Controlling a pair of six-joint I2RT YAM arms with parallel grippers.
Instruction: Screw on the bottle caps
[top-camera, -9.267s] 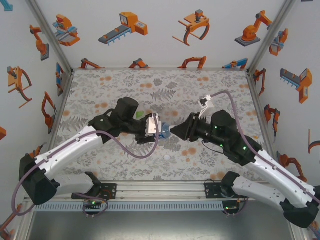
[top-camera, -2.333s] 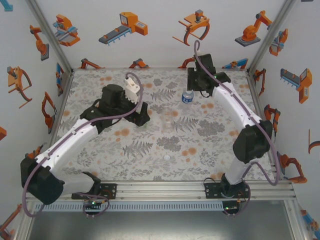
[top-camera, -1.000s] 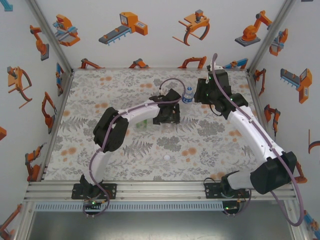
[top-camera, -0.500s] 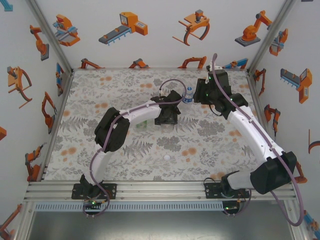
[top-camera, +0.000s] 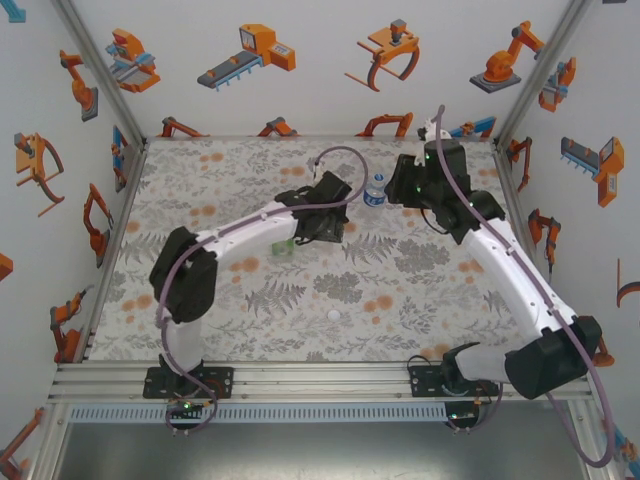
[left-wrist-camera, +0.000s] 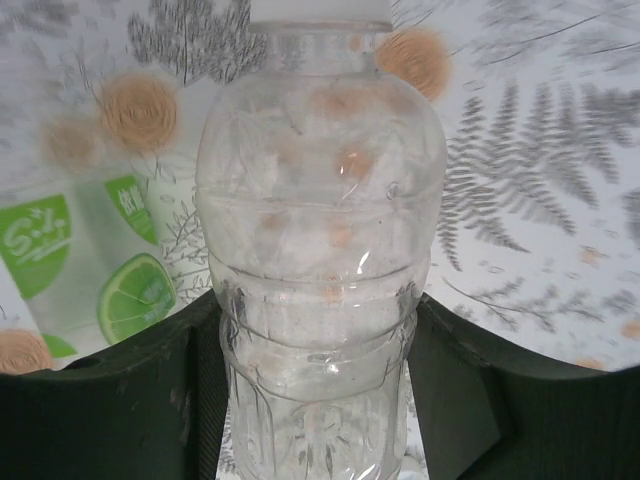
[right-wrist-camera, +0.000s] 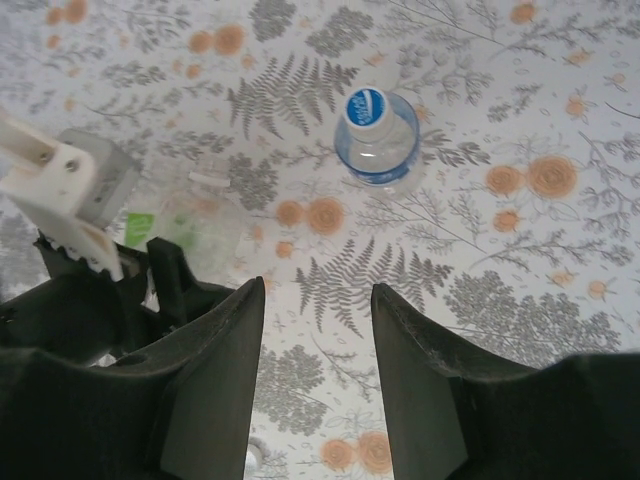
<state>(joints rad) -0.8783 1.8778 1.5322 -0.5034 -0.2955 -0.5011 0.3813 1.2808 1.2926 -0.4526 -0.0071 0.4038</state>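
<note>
A plain clear bottle (left-wrist-camera: 320, 250) stands between my left gripper's (left-wrist-camera: 318, 330) black fingers, which press on both its sides low on the body. A white cap (left-wrist-camera: 320, 8) tops its neck at the frame's edge. Beside it on the mat lies the green-labelled bottle (left-wrist-camera: 90, 270) (top-camera: 285, 247). The blue-label bottle (right-wrist-camera: 375, 145) (top-camera: 375, 190) stands upright at the back with its cap (right-wrist-camera: 365, 108) on. My right gripper (right-wrist-camera: 315, 340) (top-camera: 400, 190) hangs open above the mat, nothing between its fingers. A loose white cap (top-camera: 333, 315) lies toward the front.
The floral mat (top-camera: 440, 300) covers the table, walled by panels with orange robot pictures. My left gripper (right-wrist-camera: 90, 240) and the clear bottle (right-wrist-camera: 205, 210) sit at the left in the right wrist view.
My left gripper has closed on the clear bottle, and the left arm's elbow has swung inward. The right arm has moved toward the back.
</note>
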